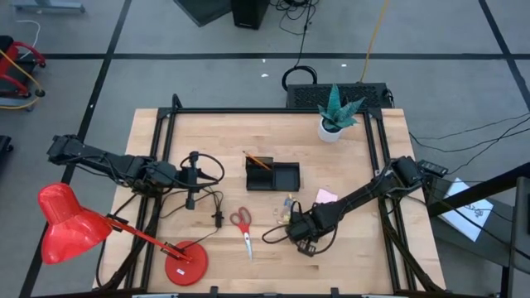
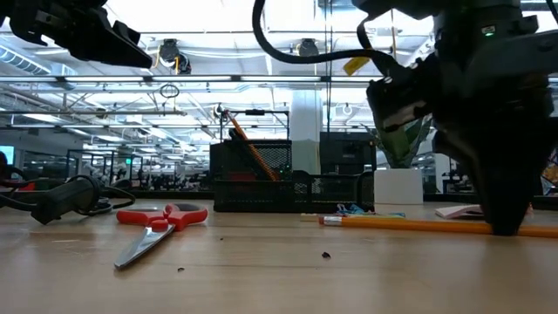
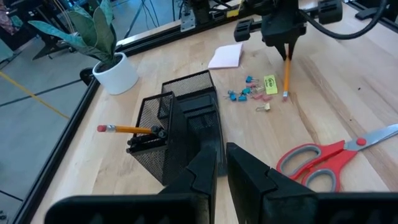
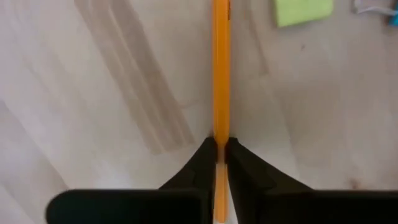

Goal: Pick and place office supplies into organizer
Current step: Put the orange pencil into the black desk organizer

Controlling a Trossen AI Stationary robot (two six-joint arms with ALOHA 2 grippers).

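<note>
An orange pencil [image 3: 286, 78] lies on the table near the pink sticky-note pad [image 3: 226, 55], the blue clips [image 3: 239, 94] and a small yellow piece [image 3: 270, 84]. My right gripper [image 4: 221, 149] is shut on it. The black organizer [image 1: 272, 175] stands mid-table with another pencil [image 3: 124, 129] leaning in its taller compartment. Red-handled scissors [image 1: 243, 225] lie flat, nearer the front edge than the organizer. My left gripper [image 3: 222, 165] hovers to the left of the organizer, slightly open and holding nothing. My right gripper pinches the pencil's shaft [image 4: 221, 127] between its two fingertips, toward the end away from the eraser [image 3: 285, 95]. The fingers point down from above and lie across the pencil. The pencil lies flat on the table [image 2: 410, 225].
A white plant pot [image 1: 334, 124] stands at the back right. A red desk lamp [image 1: 83, 223] fills the front left corner, its base [image 1: 184, 263] near the front edge. Black cables [image 1: 217, 199] trail between my left arm and the scissors.
</note>
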